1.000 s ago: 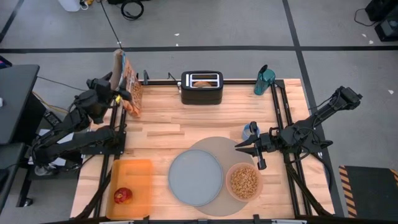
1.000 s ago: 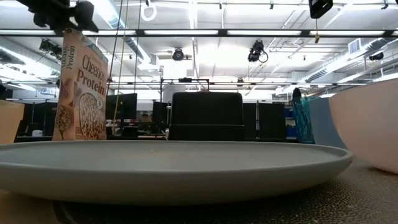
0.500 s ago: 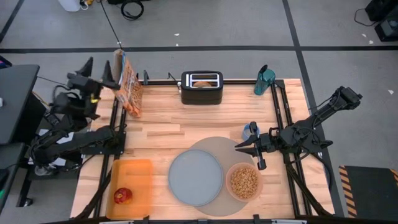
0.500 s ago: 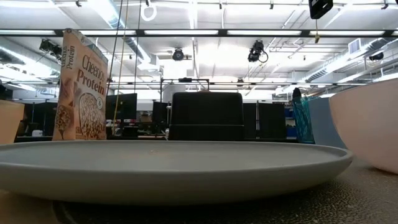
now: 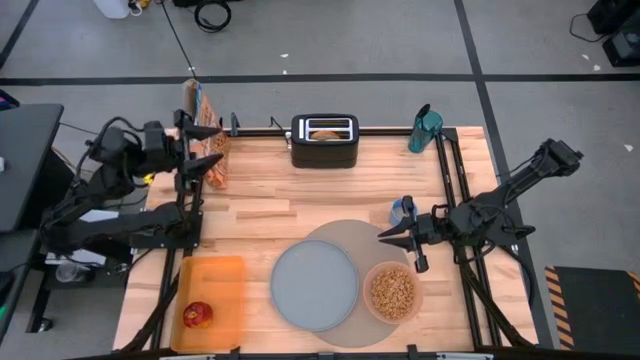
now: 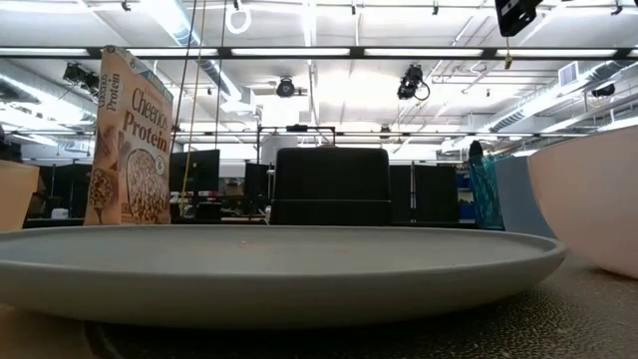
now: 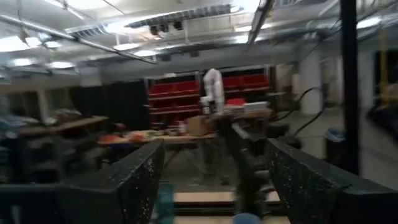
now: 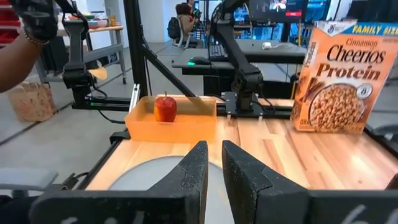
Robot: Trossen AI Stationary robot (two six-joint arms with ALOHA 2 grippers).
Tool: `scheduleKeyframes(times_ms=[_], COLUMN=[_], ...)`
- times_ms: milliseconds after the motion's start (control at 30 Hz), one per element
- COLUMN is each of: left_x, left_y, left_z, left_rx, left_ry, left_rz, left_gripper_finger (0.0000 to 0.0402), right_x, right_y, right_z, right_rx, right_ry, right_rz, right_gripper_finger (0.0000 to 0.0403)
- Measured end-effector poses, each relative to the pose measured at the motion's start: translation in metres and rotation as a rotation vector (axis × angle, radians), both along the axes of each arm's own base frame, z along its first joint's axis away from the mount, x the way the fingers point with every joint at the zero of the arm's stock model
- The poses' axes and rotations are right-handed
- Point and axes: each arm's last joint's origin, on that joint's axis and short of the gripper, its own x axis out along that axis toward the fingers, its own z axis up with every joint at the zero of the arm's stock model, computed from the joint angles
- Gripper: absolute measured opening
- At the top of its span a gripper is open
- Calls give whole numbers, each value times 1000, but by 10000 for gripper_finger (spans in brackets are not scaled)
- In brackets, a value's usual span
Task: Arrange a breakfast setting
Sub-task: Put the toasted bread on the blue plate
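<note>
A grey-blue plate (image 5: 314,285) lies on the round grey mat (image 5: 350,232) at the near middle. A pink bowl (image 5: 393,291) of brown cereal sits at the mat's right. A red fruit (image 5: 197,314) lies in the orange tray (image 5: 215,275). A bagel (image 5: 324,133) sticks out of the black toaster (image 5: 324,148). A teal tumbler (image 5: 424,128) stands at the far right. The cereal box (image 5: 208,150) stands at the far left. My left gripper (image 5: 210,147) is open above the box, pointing right. My right gripper (image 5: 383,237) waits, narrowly open and empty, over the mat's right edge. I see no spoon.
A small blue cup (image 5: 403,210) stands just behind my right gripper. The wooden table between the toaster and the mat is bare. In the right wrist view a person's hand (image 8: 25,37) shows beyond the table's left side, behind the tray (image 8: 171,121).
My left gripper has let go of the cereal box's top, swung off toward the table's left edge with its fingers tipped up, then turned back level, pointing right over the box. The box stays standing where it was.
</note>
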Motion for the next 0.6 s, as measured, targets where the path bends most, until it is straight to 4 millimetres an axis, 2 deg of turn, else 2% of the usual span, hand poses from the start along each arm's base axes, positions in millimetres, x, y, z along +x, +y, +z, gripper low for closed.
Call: scheduleKeyframes(times_ms=[233, 367, 500, 600], left_x=[32, 51, 60, 67], left_y=[6, -1, -19, -32], left_z=[-1, -5, -6, -15], left_rx=[-103, -108, -35, 3], left_ry=[122, 235, 285, 325], left_rz=[23, -33, -33, -1], left_gripper_finger=[246, 219, 191, 174], right_x=[-5, -4, 11, 29], right_y=[-6, -13, -29, -46], right_z=[7, 17, 37, 48], right_rx=[27, 53, 84, 83], right_ry=[42, 67, 181, 296], right_rz=[-21, -61, -158, -199], right_gripper_finger=[54, 54, 54, 54])
